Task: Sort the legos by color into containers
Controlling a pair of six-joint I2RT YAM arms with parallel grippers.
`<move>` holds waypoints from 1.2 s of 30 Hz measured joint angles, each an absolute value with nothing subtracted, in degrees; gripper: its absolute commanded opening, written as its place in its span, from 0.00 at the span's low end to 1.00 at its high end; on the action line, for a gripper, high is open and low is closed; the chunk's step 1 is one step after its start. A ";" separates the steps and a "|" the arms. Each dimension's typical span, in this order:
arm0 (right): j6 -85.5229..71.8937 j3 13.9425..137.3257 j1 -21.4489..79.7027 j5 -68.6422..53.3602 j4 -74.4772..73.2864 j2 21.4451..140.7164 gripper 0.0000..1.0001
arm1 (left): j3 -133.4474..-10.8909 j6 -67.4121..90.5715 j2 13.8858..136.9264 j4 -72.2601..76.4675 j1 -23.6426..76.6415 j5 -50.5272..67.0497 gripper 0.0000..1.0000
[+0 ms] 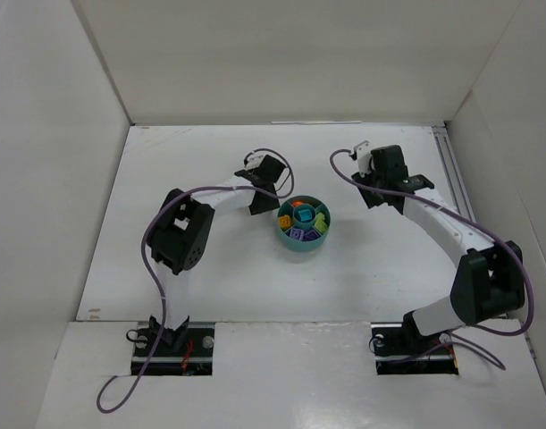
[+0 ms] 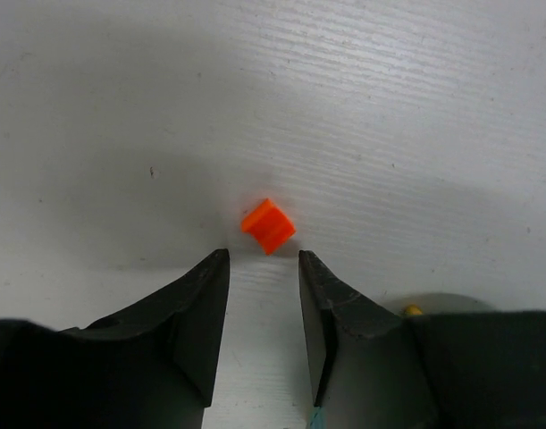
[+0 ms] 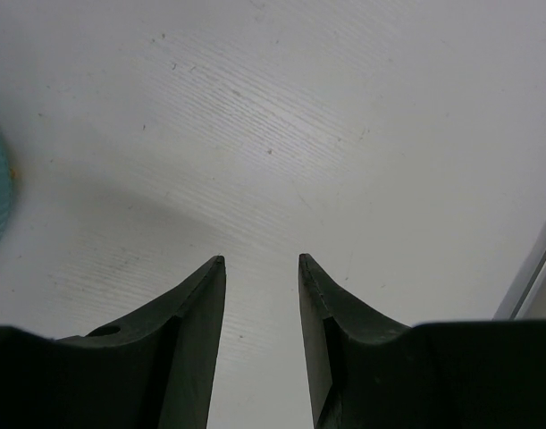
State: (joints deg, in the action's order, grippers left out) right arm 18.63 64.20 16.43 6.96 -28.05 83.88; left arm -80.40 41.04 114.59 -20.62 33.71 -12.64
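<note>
the left claw [image 2: 262, 268] points down at the white tabletop [image 1: 210, 277] with its jaws set a narrow gap apart and nothing between them. a small orange brick [image 2: 268, 225] lies tilted on the tabletop just past the two fingertips, centred on the gap and touched by neither finger. the right claw [image 3: 262, 268] is likewise part open and empty over bare tabletop, with a sliver of the teal dish [image 1: 302, 243] showing at the left edge of its wrist view. from above, the round dish sits near the middle of the tabletop between the two arms, the left claw just beside its far-left rim and the right claw farther off to its right. sorted pieces [image 1: 299, 234] lie in its compartments: orange at the far side, purple at the near side, lime green on the right. from above the orange brick is hidden under the left arm.
</note>
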 measured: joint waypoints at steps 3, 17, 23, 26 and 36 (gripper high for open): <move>18.68 63.72 16.01 6.39 -28.01 83.81 0.44 | -80.42 41.15 114.63 -21.15 34.15 -12.73 0.31; 19.27 63.70 15.18 5.32 -27.88 83.31 0.44 | -83.55 41.60 116.99 -22.31 35.14 -16.56 0.37; 19.31 63.70 15.05 5.32 -27.88 83.29 0.44 | -83.88 41.65 117.23 -22.44 34.46 -16.88 0.32; 19.31 63.64 15.05 5.32 -27.88 83.29 0.44 | -83.88 41.67 117.25 -22.41 34.39 -17.08 0.26; 19.31 63.44 15.05 5.32 -27.88 83.29 0.44 | -83.59 41.78 117.25 -21.89 34.28 -16.91 0.11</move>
